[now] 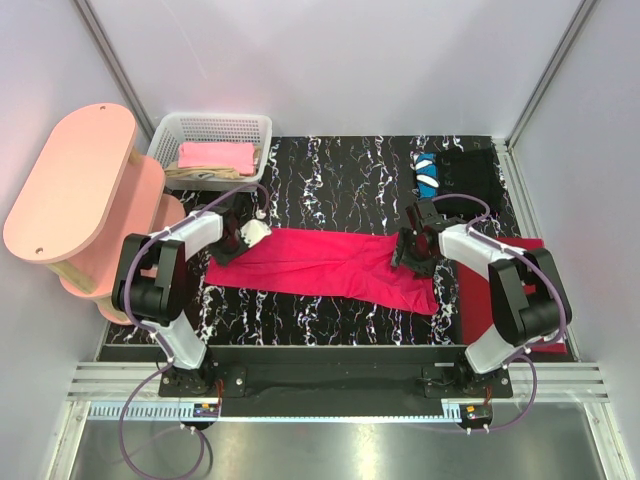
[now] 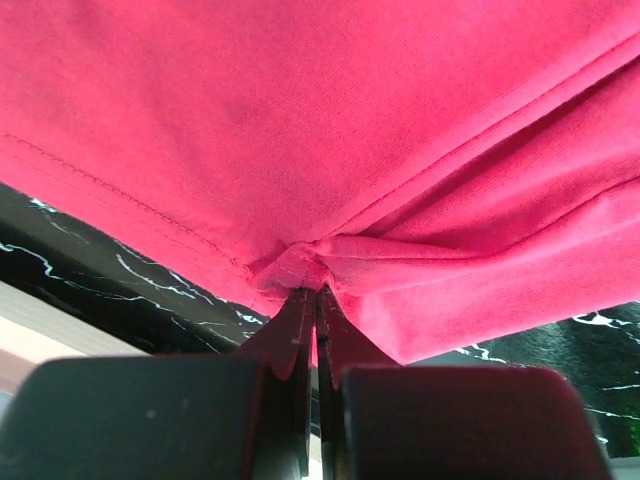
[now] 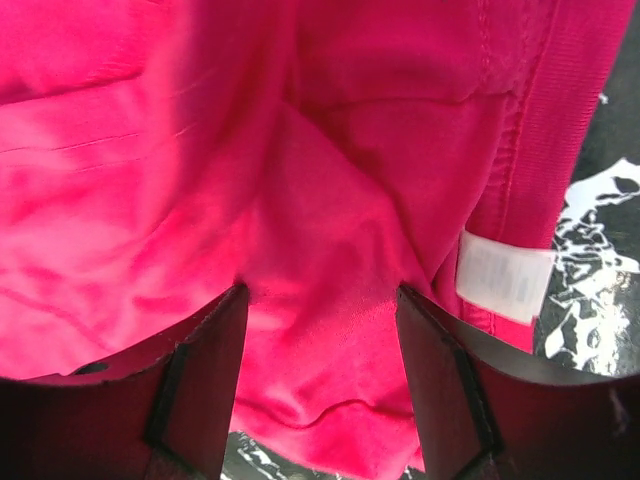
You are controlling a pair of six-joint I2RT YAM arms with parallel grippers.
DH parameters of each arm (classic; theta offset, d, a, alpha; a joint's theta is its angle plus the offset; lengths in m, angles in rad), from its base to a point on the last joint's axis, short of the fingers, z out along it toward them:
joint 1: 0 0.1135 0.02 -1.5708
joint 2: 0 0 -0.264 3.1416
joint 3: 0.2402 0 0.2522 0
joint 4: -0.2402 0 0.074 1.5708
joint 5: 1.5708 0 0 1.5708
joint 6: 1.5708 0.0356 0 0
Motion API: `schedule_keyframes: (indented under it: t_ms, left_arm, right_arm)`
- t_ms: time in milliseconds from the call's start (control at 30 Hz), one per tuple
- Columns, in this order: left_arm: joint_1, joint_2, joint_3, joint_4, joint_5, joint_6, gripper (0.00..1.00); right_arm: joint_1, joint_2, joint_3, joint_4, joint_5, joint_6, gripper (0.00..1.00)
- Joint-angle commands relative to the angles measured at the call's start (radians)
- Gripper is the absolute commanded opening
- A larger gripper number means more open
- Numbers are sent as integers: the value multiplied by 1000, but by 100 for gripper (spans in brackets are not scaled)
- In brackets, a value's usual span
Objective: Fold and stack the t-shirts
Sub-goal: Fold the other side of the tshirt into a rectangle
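Left tool [image 2: 316, 295] clenched on crimson t-shirt [image 1: 330, 262] hem, we note; right tool [image 3: 320, 300] released, straddling cloth beside white neck tag [image 3: 503, 275].

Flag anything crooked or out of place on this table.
The crimson t-shirt lies slanted on the table: its right end sits nearer the front edge than its left. It is bunched where the left gripper pinches its edge, and wrinkled under the open right gripper beside the white neck tag.
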Motion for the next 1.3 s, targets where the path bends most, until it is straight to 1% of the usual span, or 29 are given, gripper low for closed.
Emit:
schedule_keyframes:
  t_ms: [0, 167, 533, 567, 700, 900, 933, 1067, 1100, 1133, 1167, 1200, 1267]
  left_arm:
    - [8, -12, 40, 26, -26, 23, 0]
    - [29, -55, 34, 26, -37, 46, 0]
    - [83, -97, 31, 28, -40, 72, 0]
    - [86, -98, 35, 28, -40, 72, 0]
    - [94, -77, 70, 35, -38, 63, 0]
    - [94, -5, 193, 40, -45, 31, 0]
    - [94, 8, 222, 38, -51, 28, 0]
    - [94, 78, 247, 40, -113, 32, 0]
    - [94, 83, 242, 40, -121, 35, 2]
    - [94, 90, 227, 38, -129, 40, 26]
    - [94, 95, 218, 43, -149, 43, 37]
    - [94, 97, 196, 44, -159, 47, 41]
    - [95, 95, 170, 70, -193, 58, 44]
  right_arm:
    - [7, 57, 0, 38, 3, -8, 68]
    - [7, 104, 18, 41, 9, -14, 68]
    - [7, 104, 21, 41, 7, -15, 69]
    - [9, 105, 21, 41, 30, -15, 69]
    - [9, 105, 18, 42, 35, -15, 68]
    - [7, 101, 24, 41, 35, -11, 69]
    - [7, 96, 24, 39, 35, -11, 68]
    - [7, 88, 26, 33, 41, -9, 69]
    - [9, 88, 26, 32, 41, -11, 68]
    - [7, 82, 26, 28, 43, -11, 68]
    - [7, 81, 26, 27, 43, -12, 68]
    - [7, 79, 27, 27, 44, -12, 69]
    - [7, 76, 29, 24, 44, -14, 68]
